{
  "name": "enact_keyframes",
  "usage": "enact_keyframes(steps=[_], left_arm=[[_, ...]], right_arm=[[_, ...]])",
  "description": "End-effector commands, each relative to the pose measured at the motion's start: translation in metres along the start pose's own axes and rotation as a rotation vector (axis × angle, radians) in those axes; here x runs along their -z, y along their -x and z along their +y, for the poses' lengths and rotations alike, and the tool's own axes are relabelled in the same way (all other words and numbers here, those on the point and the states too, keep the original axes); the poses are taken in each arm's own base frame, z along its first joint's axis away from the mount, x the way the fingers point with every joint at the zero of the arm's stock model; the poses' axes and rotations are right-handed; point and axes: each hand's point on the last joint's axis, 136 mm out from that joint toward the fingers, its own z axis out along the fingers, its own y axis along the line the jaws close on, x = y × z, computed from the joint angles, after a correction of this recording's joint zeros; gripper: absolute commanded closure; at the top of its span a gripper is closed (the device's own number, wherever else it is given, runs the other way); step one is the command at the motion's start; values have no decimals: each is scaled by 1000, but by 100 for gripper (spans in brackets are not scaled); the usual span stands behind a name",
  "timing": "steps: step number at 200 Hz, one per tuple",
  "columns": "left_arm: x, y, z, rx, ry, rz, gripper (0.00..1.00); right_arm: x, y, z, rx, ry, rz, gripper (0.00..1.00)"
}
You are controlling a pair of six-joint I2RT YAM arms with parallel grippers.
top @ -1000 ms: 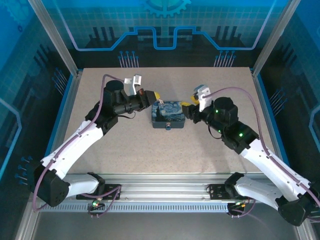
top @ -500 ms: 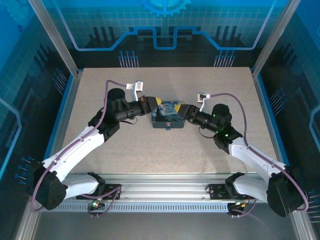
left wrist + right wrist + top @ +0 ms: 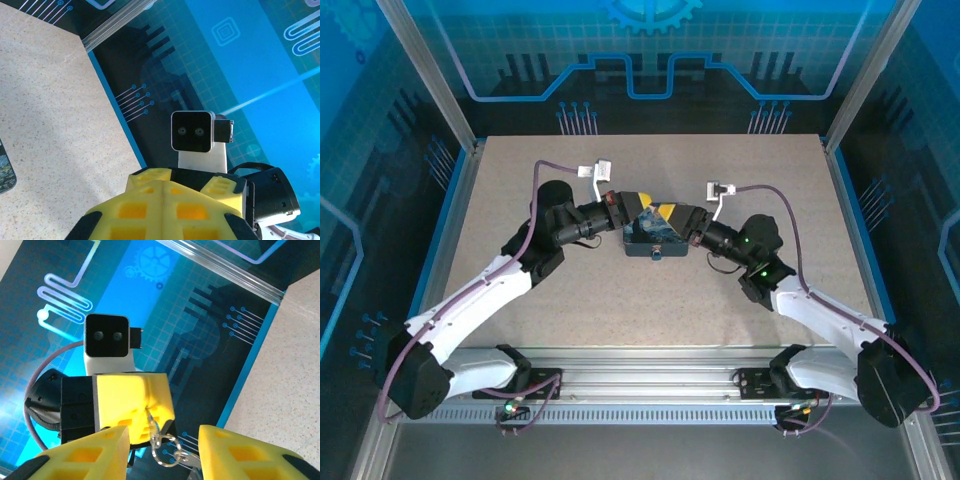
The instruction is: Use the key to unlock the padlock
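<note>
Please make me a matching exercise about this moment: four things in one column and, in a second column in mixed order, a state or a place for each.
Things:
1. left jaws
2. right jaws
3. key ring
4. box

States or places:
a. open
b. standing on the table
c. shut on the key
d. hanging below the key

Pairs: 1-c, 2-a, 3-d, 4-b.

Your padlock [image 3: 657, 253] is that tiny pale fitting, mid-front on the near wall of the box [image 3: 645, 241]. The key [image 3: 150, 420], a thin sliver, sits pinched in the left gripper [image 3: 146, 401], rings [image 3: 163, 449] dangling.
</note>
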Motion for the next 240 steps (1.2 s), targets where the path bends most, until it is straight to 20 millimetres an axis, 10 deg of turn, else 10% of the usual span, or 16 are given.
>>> enact_keyframes(steps=[1, 183, 240], left_arm=[[0, 4, -7, 1, -28, -28, 100], [4, 5, -10, 1, -35, -47, 100], [20, -5, 12, -22, 80, -44, 1]], right_arm=[[-6, 7, 29, 47, 81, -24, 60], [-10, 3, 26, 58, 72, -12, 100], [15, 10, 9, 102, -42, -32, 100]])
